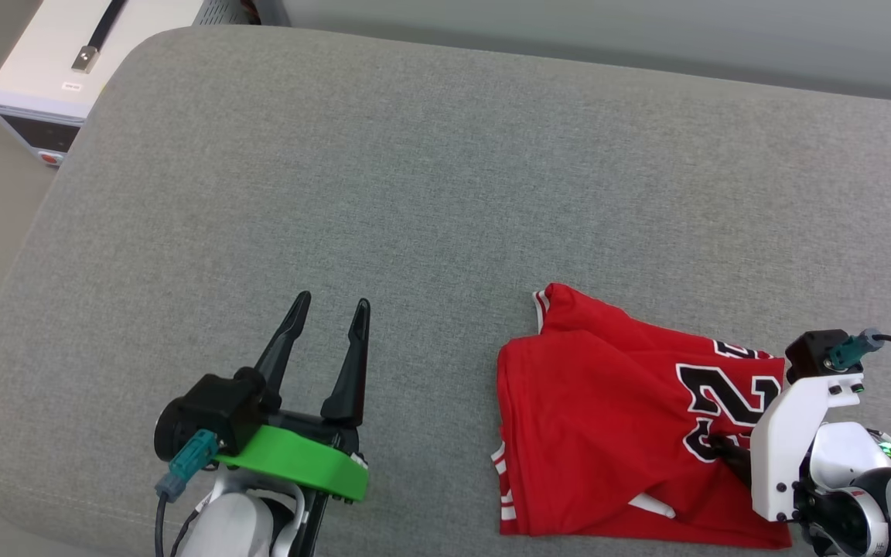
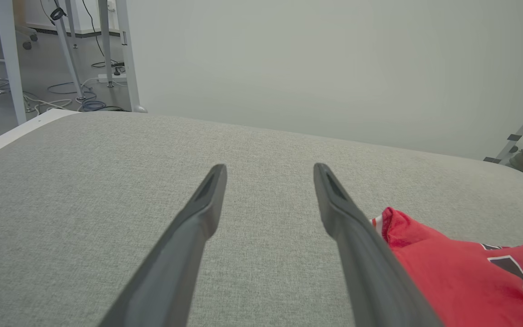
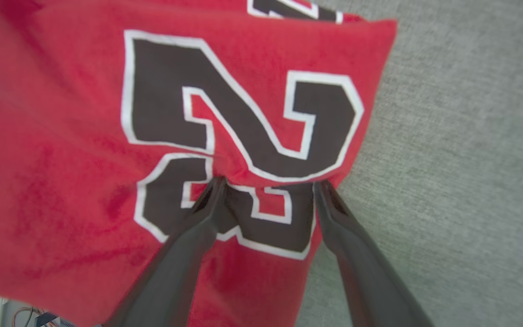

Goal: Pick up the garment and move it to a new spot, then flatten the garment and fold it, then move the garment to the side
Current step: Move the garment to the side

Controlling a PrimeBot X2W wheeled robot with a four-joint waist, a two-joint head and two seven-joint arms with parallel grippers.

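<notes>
The left gripper hovers level over the grey cushion, fingers spread and empty. The right gripper angles down, its spread fingertips touching the red jersey at its number, unclamped.

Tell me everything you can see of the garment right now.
The garment is a red knit-looking jersey shirt, loosely folded and wrinkled, lying at the near right of the grey cushion. Black white-outlined numerals face up near its right edge; red-white striped trim shows at its far corner and near-left edge, plus a white sliver near the front. The open right gripper has its fingertips on the numerals.
</notes>
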